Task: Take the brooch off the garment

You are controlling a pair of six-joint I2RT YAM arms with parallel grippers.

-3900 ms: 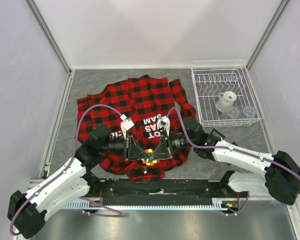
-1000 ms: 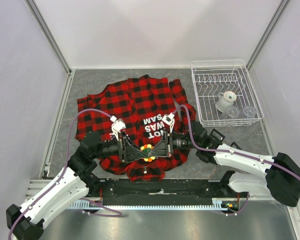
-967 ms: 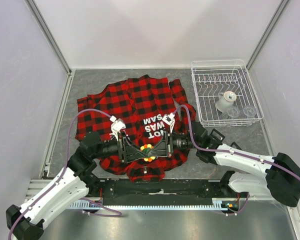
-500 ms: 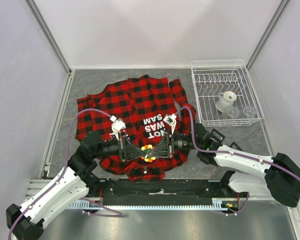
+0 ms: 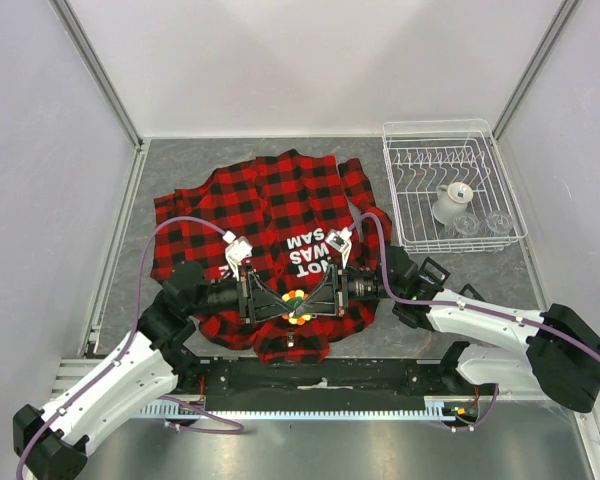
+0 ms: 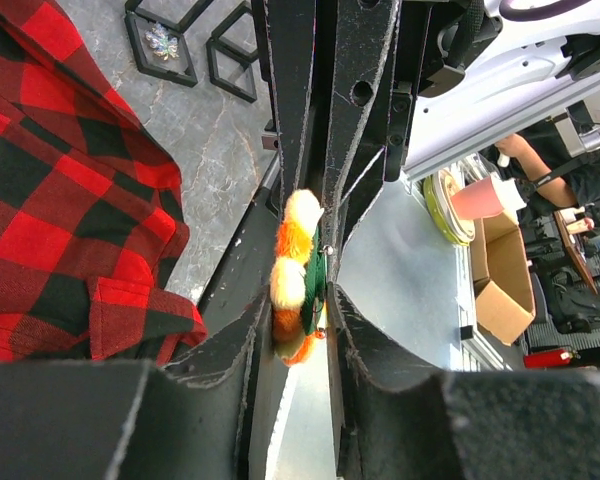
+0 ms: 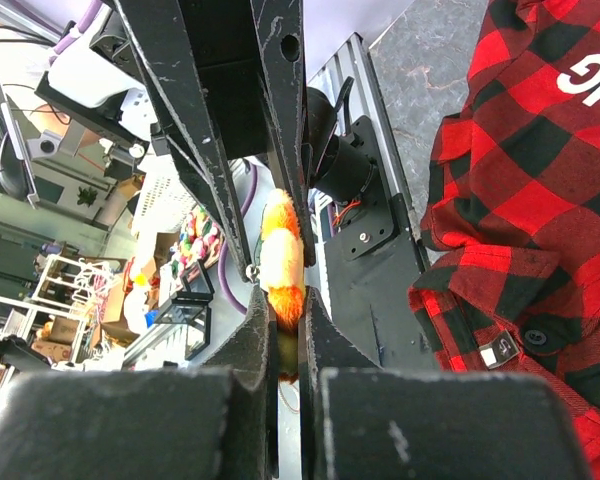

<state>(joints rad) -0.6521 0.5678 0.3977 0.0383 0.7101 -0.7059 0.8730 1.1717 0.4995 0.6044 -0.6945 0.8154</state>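
Pinching: we find both arms meeting nose to nose on the brooch [image 5: 296, 303], over the near edge of the shirt [image 5: 270, 195], just on the near side of its white lettering.
Left gripper [image 6: 298, 325]: closed down to the brooch's thickness, one finger against the orange petals, the other against the green back.
Right gripper [image 7: 282, 320]: narrower gap, fingers squeezing the petals edge-on from the opposite side.
Brooch: raised off the shirt, we judge. No cloth shows between the fingers in either wrist view, but we cannot tell whether the pin is fully free.
Risk, drop: two grips on one tiny thing. If they pull apart unevenly, or one releases at a slant, the brooch could twist out and fall back onto the shirt.
Risk, snag: if the pin is caught in the weave, lifting would drag or tear the shirt.
Risk, crush: soft petals could deform, and opposing fingers could knock together.
Dish rack [image 5: 435, 124]: right beside the shirt, past its right sleeve.
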